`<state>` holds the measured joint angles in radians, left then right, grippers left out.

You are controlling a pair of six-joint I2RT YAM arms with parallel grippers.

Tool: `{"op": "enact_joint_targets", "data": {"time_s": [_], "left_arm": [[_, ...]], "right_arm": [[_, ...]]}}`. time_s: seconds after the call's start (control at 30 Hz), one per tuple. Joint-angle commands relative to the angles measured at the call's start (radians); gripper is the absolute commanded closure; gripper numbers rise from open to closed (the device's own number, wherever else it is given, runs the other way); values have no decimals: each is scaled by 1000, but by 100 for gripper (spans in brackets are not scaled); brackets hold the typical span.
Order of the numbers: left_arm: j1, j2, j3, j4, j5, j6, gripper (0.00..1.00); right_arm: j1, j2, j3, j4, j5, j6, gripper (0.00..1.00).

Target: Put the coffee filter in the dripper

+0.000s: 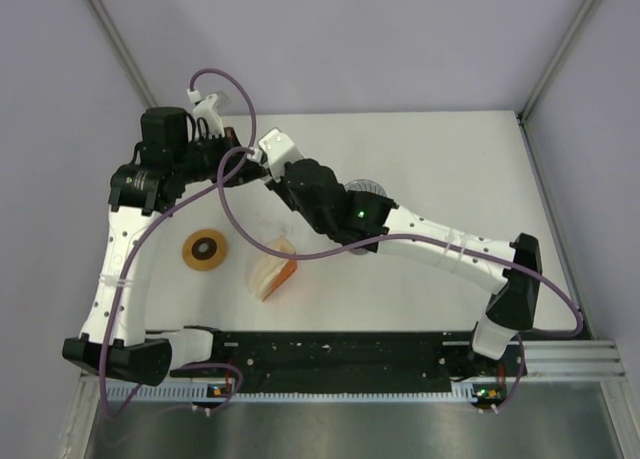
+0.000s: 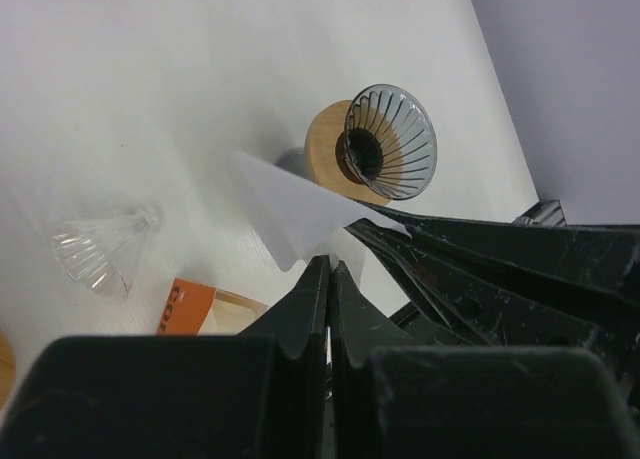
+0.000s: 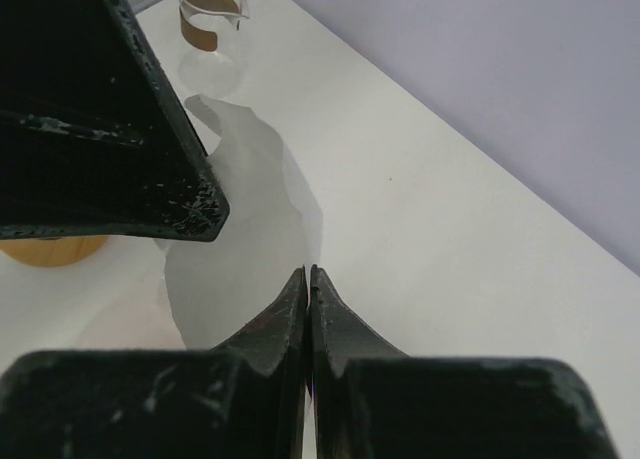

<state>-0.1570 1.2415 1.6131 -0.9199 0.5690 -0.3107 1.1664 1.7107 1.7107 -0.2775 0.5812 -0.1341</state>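
Jaws of our left gripper point(image 2: 330, 267) and right gripper point(image 3: 308, 273) clench the coffee filter point(image 2: 292, 214). We see the dripper point(image 2: 390, 142) standing beyond it.

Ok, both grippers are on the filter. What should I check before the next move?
1. Hold of left gripper on the coffee filter: ok, shut on its edge.
2. Hold of right gripper on it: ok, shut on it.
3. Filter opened into a cone: not ok, it looks flat.
4. The dripper upright and empty: ok.
5. Filter over the dripper: not ok, the dripper sits off to one side, partly under the right arm in the top view.
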Motion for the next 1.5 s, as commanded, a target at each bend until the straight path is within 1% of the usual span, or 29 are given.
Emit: {"op": "enact_joint_targets", "data": {"time_s": [0.0, 0.07, 0.13, 0.17, 0.2, 0.23, 0.27, 0.4, 0.57, 0.67, 0.77, 0.9, 1.13, 1.27, 1.4, 1.43, 1.47], "left_arm": [[1, -4, -2, 72, 45, 33, 93], [1, -2, 13, 79, 37, 47, 85], [1, 9, 36, 84, 28, 64, 65], [1, 13, 47, 85, 25, 68, 58], [1, 16, 59, 90, 23, 76, 45], [-1, 19, 67, 93, 22, 82, 40], [0, 22, 73, 102, 22, 84, 38], [-1, 35, 51, 138, 2, 85, 37], [-9, 41, -19, 184, -15, 74, 37], [-27, 42, -48, 194, -17, 78, 37], [-52, 42, -73, 197, -29, 90, 36], [-81, 41, -101, 204, -43, 102, 36], [-105, 44, -124, 213, -44, 111, 36], [-108, 50, -125, 214, -43, 111, 36], [-108, 52, -125, 216, -38, 113, 36], [-108, 52, -127, 214, -40, 114, 36], [-108, 50, -128, 216, -37, 116, 36]], "right_arm": [[-48, -65, 50, -69, -61, 96, 100], [-82, -98, 50, -121, -115, 126, 100], [-125, -135, 46, -169, -184, 203, 100], [-149, -152, 52, -195, -213, 218, 100], [-175, -163, 62, -244, -253, 240, 100], [-201, -174, 78, -293, -289, 257, 100], [-226, -181, 95, -336, -346, 275, 100], [-326, -186, 156, -546, -481, 320, 100], [-385, -146, 194, -770, -518, 318, 100], [-399, -109, 216, -844, -543, 306, 100], [-404, -62, 243, -888, -531, 294, 100], [-406, 4, 296, -951, -471, 281, 100], [-421, 82, 326, -977, -393, 266, 100], [-436, 116, 328, -971, -415, 246, 100], [-441, 148, 326, -973, -399, 240, 100], [-439, 153, 329, -973, -391, 240, 93], [-441, 155, 333, -971, -383, 241, 83]]}}
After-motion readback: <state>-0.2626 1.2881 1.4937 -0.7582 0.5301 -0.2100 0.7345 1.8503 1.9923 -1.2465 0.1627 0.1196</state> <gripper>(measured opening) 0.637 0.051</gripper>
